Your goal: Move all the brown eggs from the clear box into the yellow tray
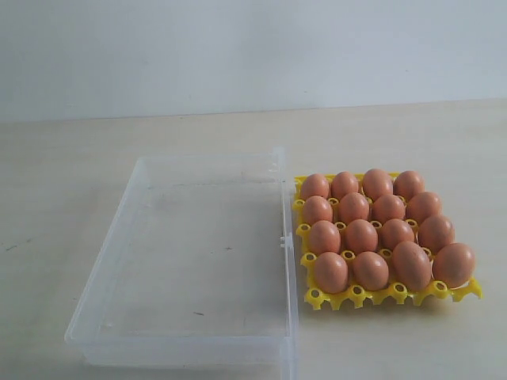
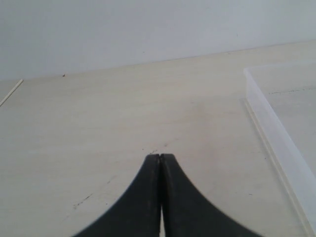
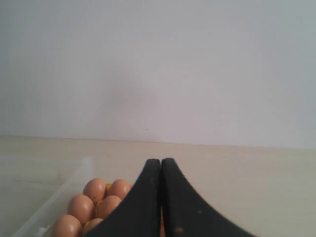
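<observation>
Bench [image 1: 95, 158]: pale wooden surface that carries everything; bare under the tips of the left end effector.
Clear box [image 1: 198, 253]: the largest item, lying flat on the bench with no eggs in it. One low wall [image 2: 276, 133] runs ahead of the left end effector and off to its side, apart from the tips. A corner [image 3: 49, 197] also shows below and to the side of the right end effector.
Yellow tray [image 1: 372, 296]: just beside the box's latched long wall, on the side nearer the right end effector.
Brown eggs [image 1: 360, 236]: sixteen, in four rows of four, each seated in a tray cup. Several [image 3: 81, 207] lie below the right end effector, clear of its tips.
Left end effector [image 2: 160, 157]: clenched, tips meeting, grasping nothing.
Right end effector [image 3: 161, 161]: clenched, tips meeting, grasping nothing.
</observation>
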`<action>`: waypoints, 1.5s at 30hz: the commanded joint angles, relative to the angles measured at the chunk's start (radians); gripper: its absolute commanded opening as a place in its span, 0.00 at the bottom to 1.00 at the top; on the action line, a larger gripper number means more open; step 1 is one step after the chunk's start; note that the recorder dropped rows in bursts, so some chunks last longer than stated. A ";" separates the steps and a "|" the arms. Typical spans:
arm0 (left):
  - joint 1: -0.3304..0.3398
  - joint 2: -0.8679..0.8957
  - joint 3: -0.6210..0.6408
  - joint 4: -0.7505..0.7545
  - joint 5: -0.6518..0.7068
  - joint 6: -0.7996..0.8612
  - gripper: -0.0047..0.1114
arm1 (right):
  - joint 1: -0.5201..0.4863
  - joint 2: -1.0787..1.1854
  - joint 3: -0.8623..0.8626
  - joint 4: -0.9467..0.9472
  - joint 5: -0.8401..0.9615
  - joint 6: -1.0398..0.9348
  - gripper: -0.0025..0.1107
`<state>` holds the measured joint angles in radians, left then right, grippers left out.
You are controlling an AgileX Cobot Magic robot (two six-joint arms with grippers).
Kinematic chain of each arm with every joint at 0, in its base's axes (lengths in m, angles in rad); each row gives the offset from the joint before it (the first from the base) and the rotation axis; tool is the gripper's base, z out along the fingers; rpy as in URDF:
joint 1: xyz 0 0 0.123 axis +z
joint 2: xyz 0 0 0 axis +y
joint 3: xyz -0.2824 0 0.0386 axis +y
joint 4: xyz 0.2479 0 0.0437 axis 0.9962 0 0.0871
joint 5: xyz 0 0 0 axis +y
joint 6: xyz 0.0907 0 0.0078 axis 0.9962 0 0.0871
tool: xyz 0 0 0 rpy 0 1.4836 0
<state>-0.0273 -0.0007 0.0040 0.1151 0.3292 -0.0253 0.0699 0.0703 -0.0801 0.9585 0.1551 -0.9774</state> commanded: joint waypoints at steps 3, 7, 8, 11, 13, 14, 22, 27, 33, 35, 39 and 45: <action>-0.001 0.001 -0.004 0.001 -0.013 -0.004 0.04 | -0.006 -0.005 0.005 -0.531 0.038 0.554 0.02; -0.001 0.001 -0.004 0.001 -0.013 -0.004 0.04 | -0.006 -0.005 0.005 -0.741 0.141 0.900 0.02; -0.001 0.001 -0.004 0.001 -0.013 -0.004 0.04 | -0.006 -0.005 0.005 -0.770 0.175 0.961 0.02; -0.001 0.001 -0.004 0.001 -0.013 -0.004 0.04 | -0.006 -0.005 0.005 -0.829 0.252 1.086 0.02; -0.001 0.001 -0.004 0.001 -0.013 -0.004 0.04 | -0.006 -0.005 0.005 -0.843 0.271 1.112 0.02; -0.001 0.001 -0.004 0.001 -0.013 -0.004 0.04 | -0.006 -0.005 0.005 -0.843 0.280 1.112 0.02; -0.001 0.001 -0.004 0.001 -0.013 -0.004 0.04 | -0.006 -0.005 0.007 -0.771 0.376 1.112 0.02; -0.001 0.001 -0.004 0.001 -0.013 -0.004 0.04 | -0.006 -0.005 0.029 -0.769 0.366 1.109 0.02; -0.001 0.001 -0.004 0.001 -0.013 -0.004 0.04 | -0.006 -0.005 0.080 -0.753 0.174 0.989 0.02; -0.001 0.001 -0.004 0.001 -0.013 -0.004 0.04 | -0.006 -0.005 0.080 -0.756 0.107 0.926 0.02; -0.001 0.001 -0.004 0.001 -0.013 -0.004 0.04 | -0.006 -0.005 0.080 -0.756 0.111 0.921 0.02; -0.001 0.001 -0.004 0.001 -0.013 -0.004 0.04 | -0.006 -0.028 0.080 -0.756 0.110 0.936 0.02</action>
<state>-0.0273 -0.0007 0.0040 0.1151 0.3292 -0.0253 0.0699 0.0618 -0.0015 0.2030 0.2822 -0.0425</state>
